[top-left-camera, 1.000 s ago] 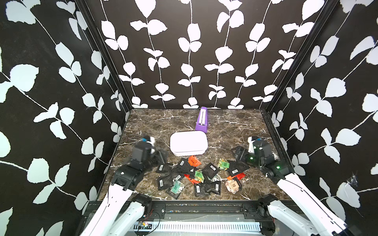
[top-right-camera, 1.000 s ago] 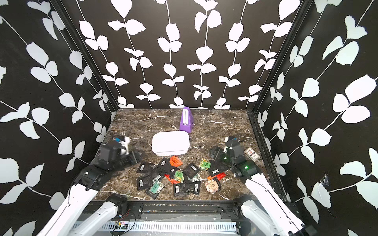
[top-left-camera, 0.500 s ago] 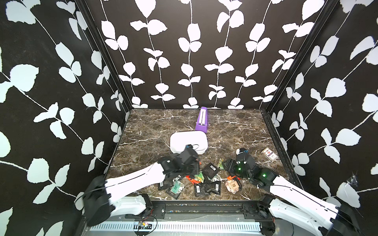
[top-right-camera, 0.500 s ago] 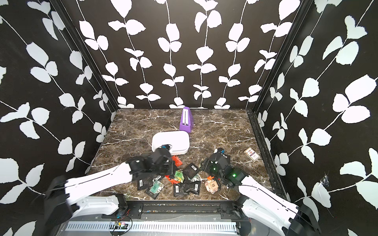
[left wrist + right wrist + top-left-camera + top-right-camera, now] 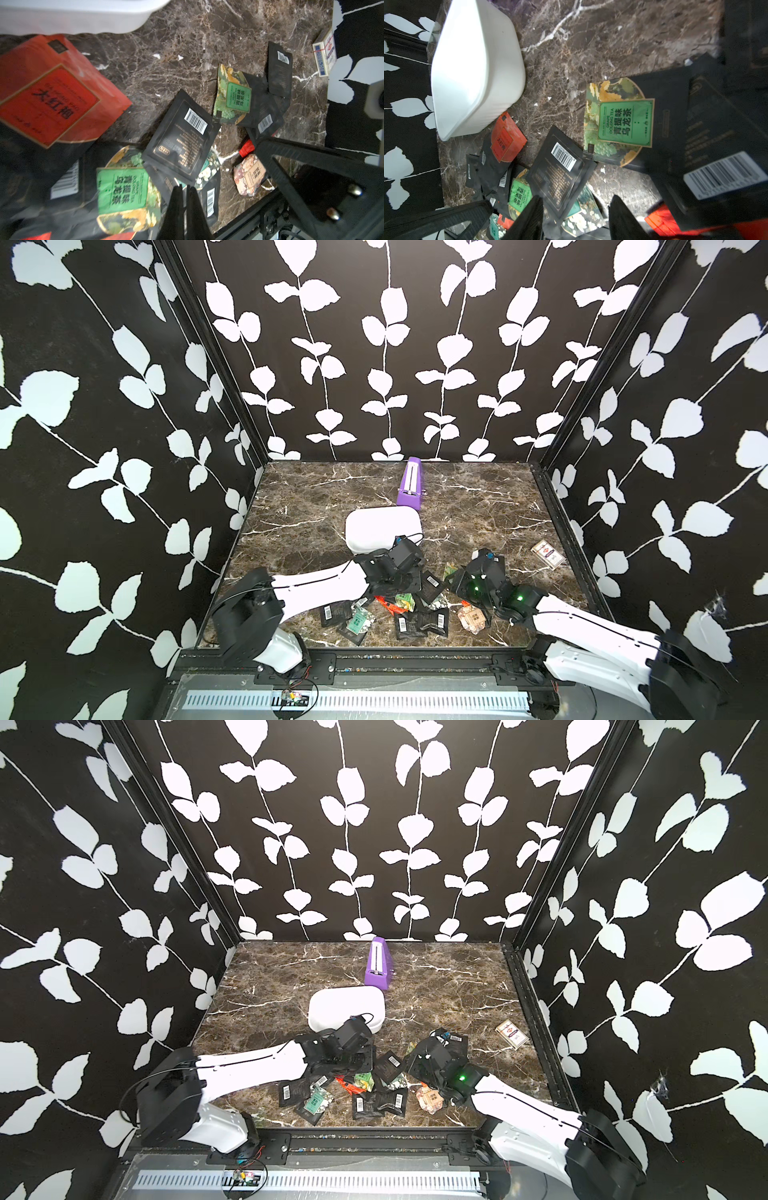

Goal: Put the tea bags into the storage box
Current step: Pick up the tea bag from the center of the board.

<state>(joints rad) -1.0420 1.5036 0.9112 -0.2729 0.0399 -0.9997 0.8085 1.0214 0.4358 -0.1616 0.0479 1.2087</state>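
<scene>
Near the white plastic storage box, over flat square foil tea bags, the left gripper is seen with jaws pressed together, the right gripper with jaws apart.

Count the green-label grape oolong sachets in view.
2. One sachet lies at the pile's edge near the right arm; another sits mid-pile, partly under a black sachet. Others may be hidden.

Lower centre in both top views, the left arm hides part of the white box and several tea bags.
</scene>
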